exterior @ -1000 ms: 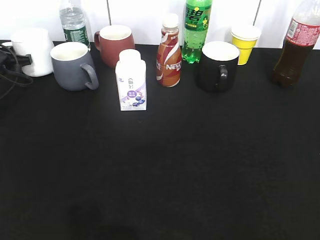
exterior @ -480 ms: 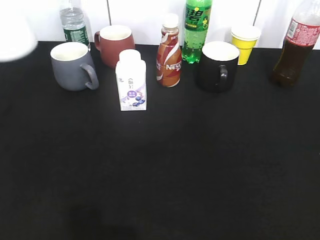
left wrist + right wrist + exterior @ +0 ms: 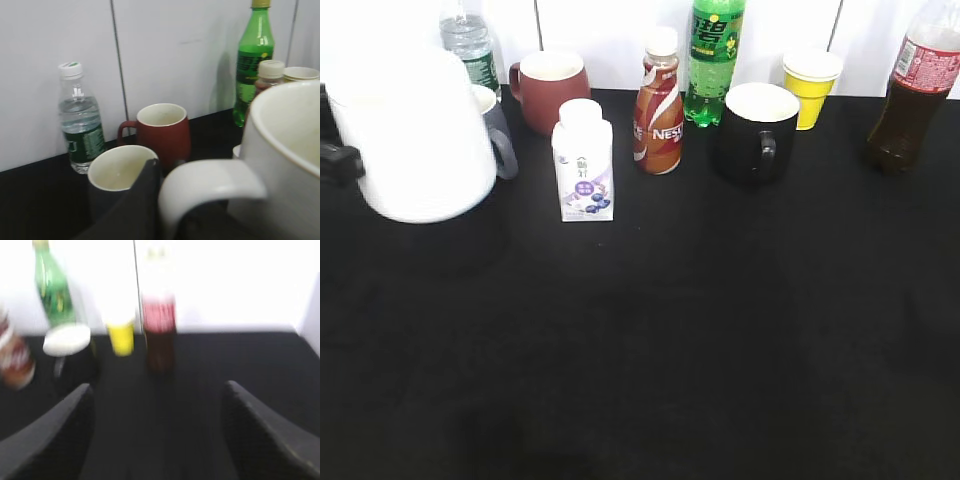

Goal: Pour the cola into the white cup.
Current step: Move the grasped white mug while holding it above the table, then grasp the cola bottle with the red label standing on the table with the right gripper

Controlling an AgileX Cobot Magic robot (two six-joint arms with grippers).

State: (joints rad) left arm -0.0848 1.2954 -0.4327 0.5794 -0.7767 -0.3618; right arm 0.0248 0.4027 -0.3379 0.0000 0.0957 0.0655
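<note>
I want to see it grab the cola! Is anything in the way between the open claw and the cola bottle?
Nothing visible. The right gripper is open, and bare black table leads to the cola bottle. The yellow paper cup stands beside it.

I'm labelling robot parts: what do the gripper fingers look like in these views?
The right gripper has two broad, matte dark grey fingers with rounded tips, blurred and without visible markings. Of the left gripper, only one dark grey, flat, tapered finger shows. No cables are visible.
</note>
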